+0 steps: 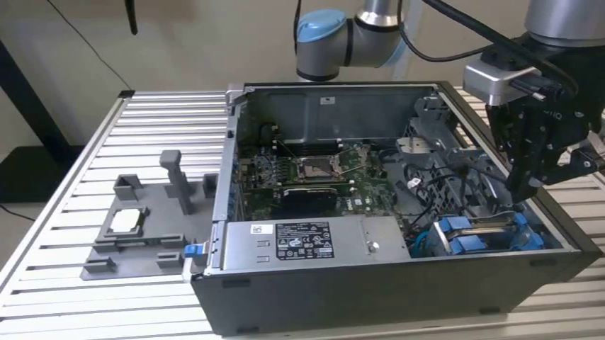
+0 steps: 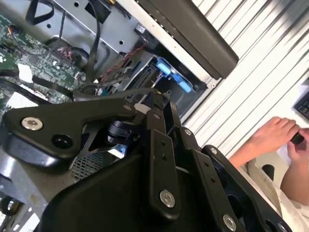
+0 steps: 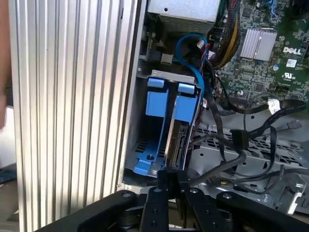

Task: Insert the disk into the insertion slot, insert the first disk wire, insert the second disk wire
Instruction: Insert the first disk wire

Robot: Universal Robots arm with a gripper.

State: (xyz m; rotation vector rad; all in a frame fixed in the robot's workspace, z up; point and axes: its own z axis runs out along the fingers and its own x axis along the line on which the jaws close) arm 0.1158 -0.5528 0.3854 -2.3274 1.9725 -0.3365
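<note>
As the gripper (image 3: 169, 180) clamps wire (image 3: 227, 163), the slot (image 3: 143, 140) holds the disk (image 3: 176, 140).

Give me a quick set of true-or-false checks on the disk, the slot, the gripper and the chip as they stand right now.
1. The disk sits in the insertion slot of the open computer case. True.
2. The gripper hangs away from the case. False: it is above the open case, by the slot.
3. The gripper is shut on a black wire plug close to the disk's end. True.
4. The small silver chip lies inside the case. False: it lies on the grey fixture beside the case, on the exterior view's left.
</note>
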